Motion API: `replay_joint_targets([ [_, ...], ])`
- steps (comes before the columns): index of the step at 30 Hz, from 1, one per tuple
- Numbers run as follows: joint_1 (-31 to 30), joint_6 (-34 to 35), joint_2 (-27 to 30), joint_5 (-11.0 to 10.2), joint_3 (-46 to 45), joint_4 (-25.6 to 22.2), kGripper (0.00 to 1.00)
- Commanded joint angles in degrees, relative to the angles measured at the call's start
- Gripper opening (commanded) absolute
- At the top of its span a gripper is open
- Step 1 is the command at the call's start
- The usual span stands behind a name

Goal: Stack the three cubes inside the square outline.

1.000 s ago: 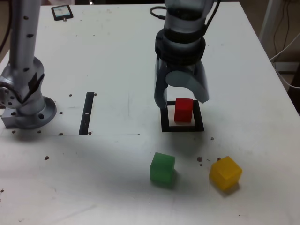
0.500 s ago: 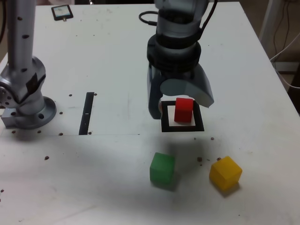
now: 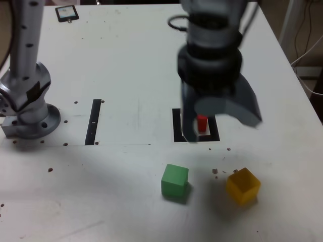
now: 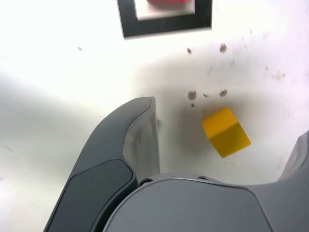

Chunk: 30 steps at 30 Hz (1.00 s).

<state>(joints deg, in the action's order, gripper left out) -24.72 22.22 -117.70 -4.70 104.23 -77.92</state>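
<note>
The red cube stands inside the square outline, partly hidden behind my gripper. My gripper hangs open and holds nothing, raised above the table just in front of the outline and over toward the yellow cube. The green cube rests on the table to the exterior view's left of the yellow one. In the wrist view the yellow cube lies between my spread fingers, below my gripper. The square outline with a sliver of the red cube shows beyond.
A narrow black strip lies at the exterior view's left of the outline, with the arm's base further left. A small dark device sits at the far edge. Dark specks dot the table near the yellow cube.
My open gripper has left the red cube standing in the outline and swung toward the exterior view's right and nearer, over the yellow cube's side. The cubes have not moved.
</note>
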Motion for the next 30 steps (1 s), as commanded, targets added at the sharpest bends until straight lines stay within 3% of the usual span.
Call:
replay_joint_targets([
  [1,-0.85,1.14,-1.90,0.30,1.78,-0.28,1.00],
  [12,-1.83,4.85,-6.90,2.13,4.24,-0.21,0.99],
  [30,-2.32,3.35,-13.82,4.36,11.00,-0.47,0.92],
])
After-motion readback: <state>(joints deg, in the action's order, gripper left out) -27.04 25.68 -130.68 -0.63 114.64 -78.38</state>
